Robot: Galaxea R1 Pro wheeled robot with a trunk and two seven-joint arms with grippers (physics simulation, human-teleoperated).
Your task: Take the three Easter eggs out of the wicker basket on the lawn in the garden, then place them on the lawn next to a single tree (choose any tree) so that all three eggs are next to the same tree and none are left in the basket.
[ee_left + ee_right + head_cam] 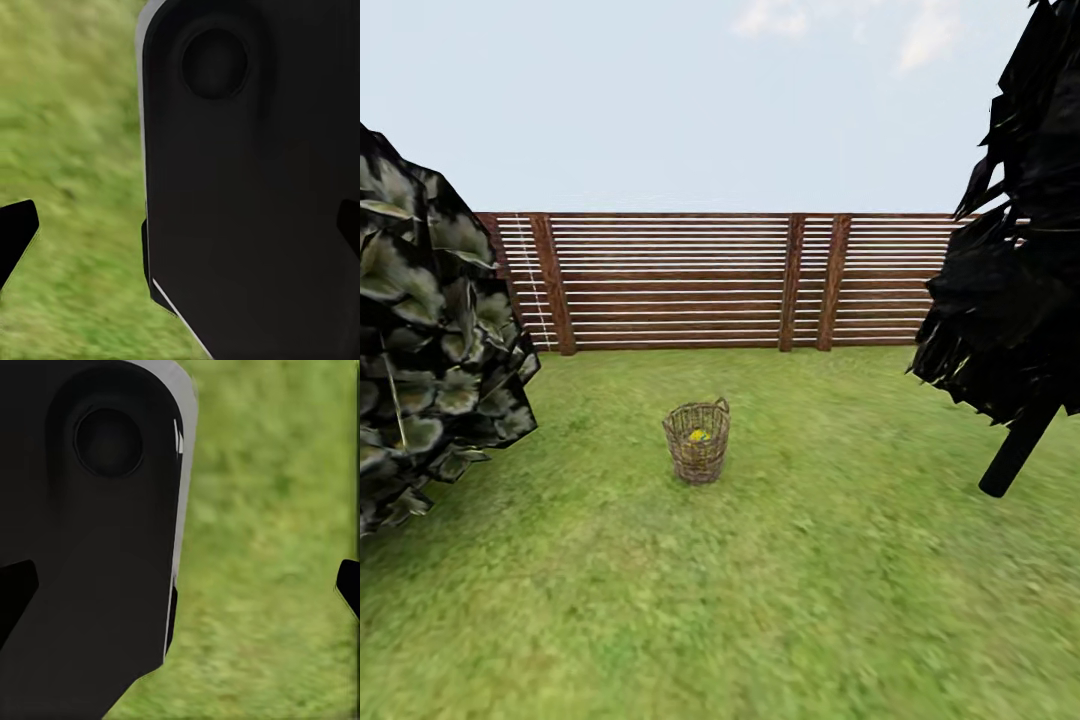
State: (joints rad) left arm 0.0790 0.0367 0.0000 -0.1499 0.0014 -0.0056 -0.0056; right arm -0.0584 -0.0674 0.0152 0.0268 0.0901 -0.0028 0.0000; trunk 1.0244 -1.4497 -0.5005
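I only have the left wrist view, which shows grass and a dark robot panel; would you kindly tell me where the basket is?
Observer: On the head view the wicker basket stands upright on the lawn, straight ahead, in front of the wooden fence.
Operator: Thank you. Is anything in it?
Observer: Something yellow shows through the weave near the top; I cannot count eggs from here.
Operator: Is there a plant nearby?
Observer: A dark-leaved plant with a leaning dark trunk stands to the basket's right, and a leafy bush to its left.
Operator: And the right gripper?
Observer: On the right wrist view its fingertips are spread wide, with nothing between them.
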